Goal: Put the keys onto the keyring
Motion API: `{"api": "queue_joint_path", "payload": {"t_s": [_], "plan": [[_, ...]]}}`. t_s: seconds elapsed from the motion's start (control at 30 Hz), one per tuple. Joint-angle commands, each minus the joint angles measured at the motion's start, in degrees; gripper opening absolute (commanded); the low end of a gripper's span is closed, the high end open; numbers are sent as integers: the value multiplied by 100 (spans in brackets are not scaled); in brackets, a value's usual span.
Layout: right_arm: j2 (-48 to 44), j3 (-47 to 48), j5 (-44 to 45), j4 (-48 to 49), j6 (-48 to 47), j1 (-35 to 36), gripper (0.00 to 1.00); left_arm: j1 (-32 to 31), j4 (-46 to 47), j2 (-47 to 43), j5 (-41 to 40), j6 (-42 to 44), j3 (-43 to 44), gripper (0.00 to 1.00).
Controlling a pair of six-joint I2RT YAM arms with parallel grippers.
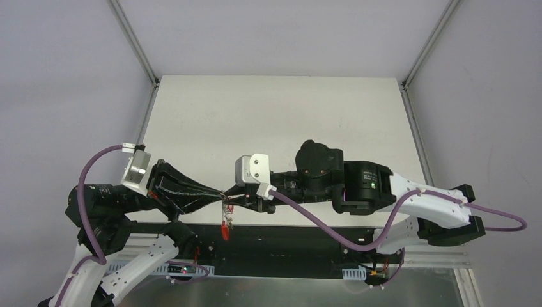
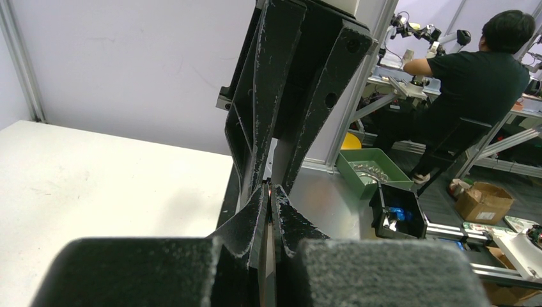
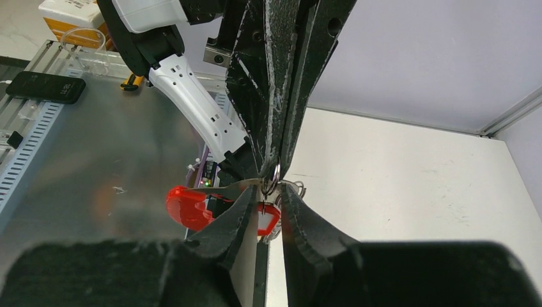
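Meeting tip to tip over the bench's (image 1: 268, 115) near edge: left pincer (image 1: 220, 194) clamped shut on the keyring (image 3: 272, 174), steadying it; right pincer (image 1: 235, 198) narrowed around the same ring, grip unclear, seemingly threading; the keys (image 1: 226, 215) dangle beneath.

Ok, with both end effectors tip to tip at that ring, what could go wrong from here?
The keyring sits only in the tips of the left end effector; a tug from the right end effector could slip it free. The keys and red loop hang at the table edge, so a drop may land off it.
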Motion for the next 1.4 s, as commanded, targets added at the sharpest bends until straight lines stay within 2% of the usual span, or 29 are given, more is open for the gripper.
{"api": "queue_joint_path", "payload": {"t_s": [0.0,0.13,0.2,0.37,0.5,0.53,0.7,0.97,1.13,1.37], "plan": [[62,285,28,59,83,17,19,-18,418,-88,157,-35,151,0],[119,365,28,-17,99,17,10,-19,418,-114,159,-35,140,0],[136,425,48,-47,105,11,0,-19,427,-124,163,-42,140,0],[155,584,15,-312,171,-7,0,-19,416,-149,172,-52,128,0],[253,1004,-123,-1029,418,-93,0,-19,-99,-86,219,27,331,0],[332,1174,-210,-1309,515,-144,0,-19,-268,-57,228,46,394,2],[681,1896,-1071,-2517,1070,-606,0,-19,-721,80,370,16,564,24],[1501,2992,-2533,-4150,1573,-1147,0,-19,-891,449,600,-405,597,34],[1745,3147,-3118,-4421,1746,-1319,0,-19,-956,674,680,-586,518,33],[1726,3014,-3224,-4220,2034,-1511,0,-19,-1090,872,852,-707,432,33]]}}
